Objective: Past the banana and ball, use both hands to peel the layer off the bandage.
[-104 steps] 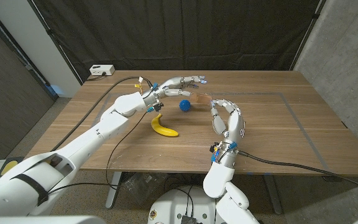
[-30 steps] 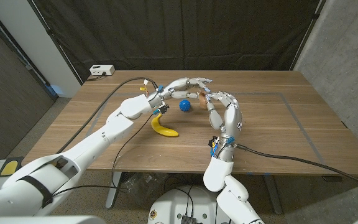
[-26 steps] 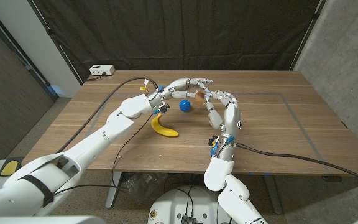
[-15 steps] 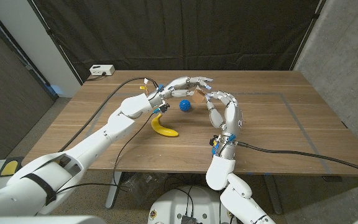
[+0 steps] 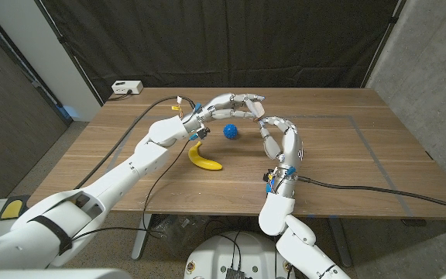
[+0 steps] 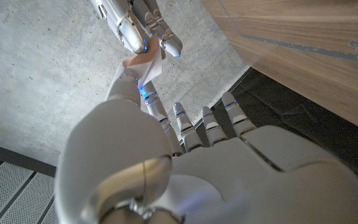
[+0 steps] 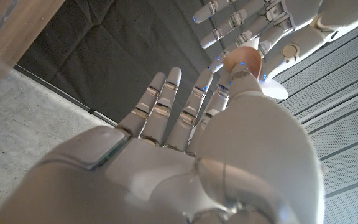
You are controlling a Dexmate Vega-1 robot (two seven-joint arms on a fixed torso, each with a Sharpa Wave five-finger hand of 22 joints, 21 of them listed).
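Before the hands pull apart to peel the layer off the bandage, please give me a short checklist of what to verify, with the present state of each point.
1. Left hand holds the bandage: ok, the left wrist view shows its fingertips pinching the tan strip.
2. Right hand also has a hold on the bandage: ok, its fingertips meet the strip in both wrist views.
3. The two hands grip different layers: cannot tell, the layers are too small to separate.
4. Bandage lifted off the table: ok, it is held up between the hands.
5. Banana and ball are out of the way: ok, both lie apart from the hands, nearer the robot.
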